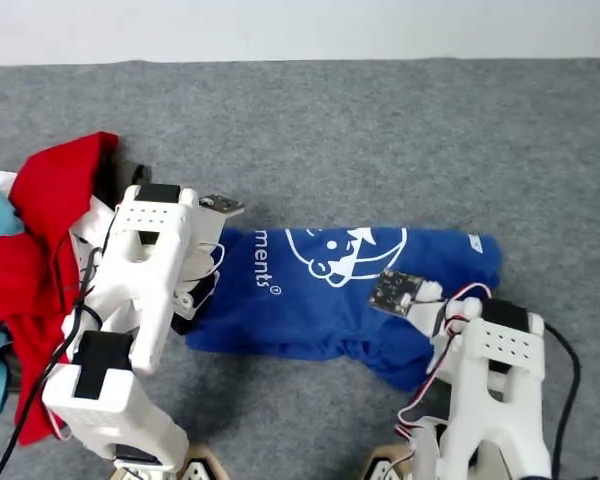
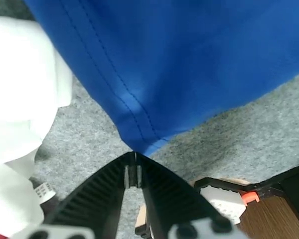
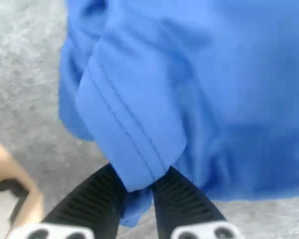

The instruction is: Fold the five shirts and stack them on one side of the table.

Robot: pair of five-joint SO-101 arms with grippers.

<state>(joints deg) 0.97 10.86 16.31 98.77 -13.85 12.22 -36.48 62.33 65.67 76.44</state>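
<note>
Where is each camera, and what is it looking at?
High view: fixed above, looking down at the table, the blue shirt, the left arm and the right arm.
Left wrist view: on the left arm, facing along the left gripper, shut on the shirt's corner.
Right wrist view: on the right arm, facing along the right gripper, shut on the shirt's hem.
Shared: all show the blue shirt.

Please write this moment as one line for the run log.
left tool: shut on blue shirt corner | right tool: shut on blue shirt hem | red shirt: heaped, unfolded
</note>
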